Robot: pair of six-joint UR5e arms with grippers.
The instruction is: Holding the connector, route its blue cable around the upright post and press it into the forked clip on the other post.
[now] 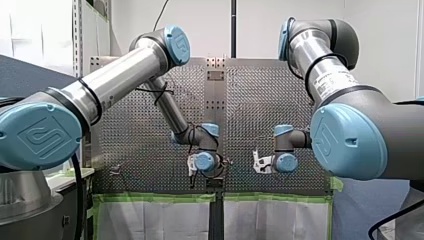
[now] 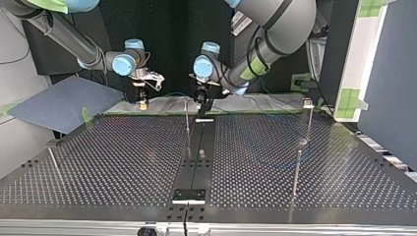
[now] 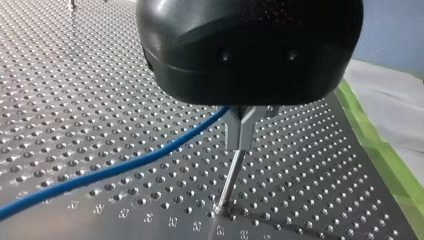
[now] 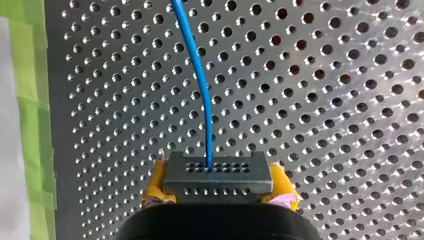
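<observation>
My right claw [image 4: 217,189] is drawn in narrow and holds the connector [image 4: 217,172], a dark grey block with two rows of small holes. The yellow pads [image 4: 154,186] pinch it at its two ends. The blue cable [image 4: 200,75] leaves the middle of the connector's face and runs ahead of the claw over the perforated surface [image 4: 325,100] in a gentle bend. A strip of green tape [image 4: 30,125] lies along the surface's edge, beside the claw.

In the top view my left claw [image 2: 203,101] hangs low near the surface's far edge, close to a thin upright post [image 2: 187,123]. The left wrist view shows its black housing [image 3: 250,50], but I cannot tell whether that claw is wide or narrow.

Just under the housing are a grey forked shape and a thin post. The cable rises from the surface to the fork's prong and passes behind the housing. I cannot tell whether it sits in the fork.

Digits [image 3: 220,231] are stamped by that post's foot, too blurred to read. The label [image 1: 332,82] on my right arm is too small to read.
</observation>
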